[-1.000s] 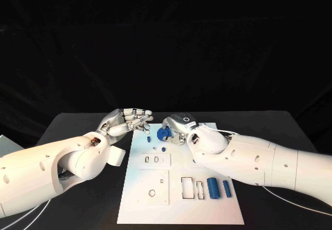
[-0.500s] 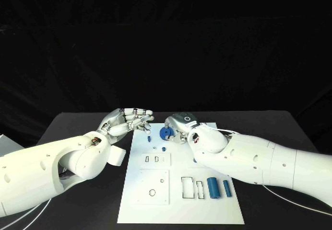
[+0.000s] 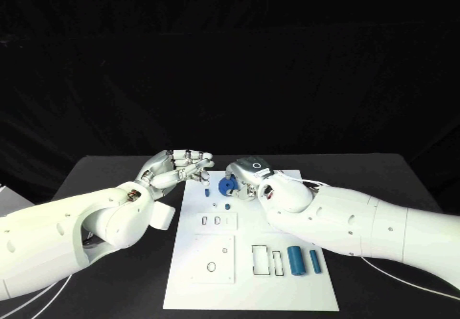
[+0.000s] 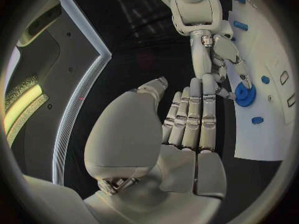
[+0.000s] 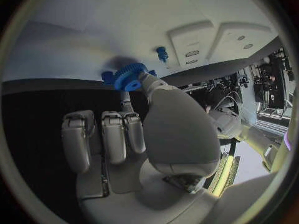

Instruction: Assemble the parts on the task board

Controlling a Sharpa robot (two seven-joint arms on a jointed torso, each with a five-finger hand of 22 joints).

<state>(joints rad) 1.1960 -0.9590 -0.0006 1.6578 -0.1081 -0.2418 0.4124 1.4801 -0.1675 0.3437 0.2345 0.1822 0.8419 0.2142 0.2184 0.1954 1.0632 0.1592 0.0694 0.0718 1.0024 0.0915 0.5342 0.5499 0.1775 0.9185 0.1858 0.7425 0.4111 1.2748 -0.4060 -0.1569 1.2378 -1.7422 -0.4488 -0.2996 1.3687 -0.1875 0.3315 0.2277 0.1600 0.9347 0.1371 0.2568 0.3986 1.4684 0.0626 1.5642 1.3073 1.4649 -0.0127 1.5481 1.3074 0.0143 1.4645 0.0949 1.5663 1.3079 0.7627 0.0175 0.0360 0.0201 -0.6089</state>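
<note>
The white task board (image 3: pixel 251 292) lies in the middle of the black table. At its far end my right hand (image 3: pixel 251 174) pinches a blue gear (image 3: pixel 228 185) that sits low over the board. In the right wrist view the gear (image 5: pixel 127 77) is held at the fingertips against the board (image 5: pixel 93 35), and the other fingers are curled in. My left hand (image 3: pixel 178 167) hovers just left of the board's far corner with its fingers nearly straight and nothing in them. A small blue peg (image 3: pixel 207 193) stands close by the gear. In the left wrist view the gear (image 4: pixel 244 94) shows under my right hand (image 4: pixel 215 55).
Two blue cylinders (image 3: pixel 295 260) (image 3: pixel 314 261) lie side by side near the board's right edge, beside rectangular slots (image 3: pixel 260 260). Raised white blocks with holes (image 3: pixel 216 222) (image 3: pixel 213 256) take up the board's left half. Black table (image 3: pixel 115 292) lies to either side.
</note>
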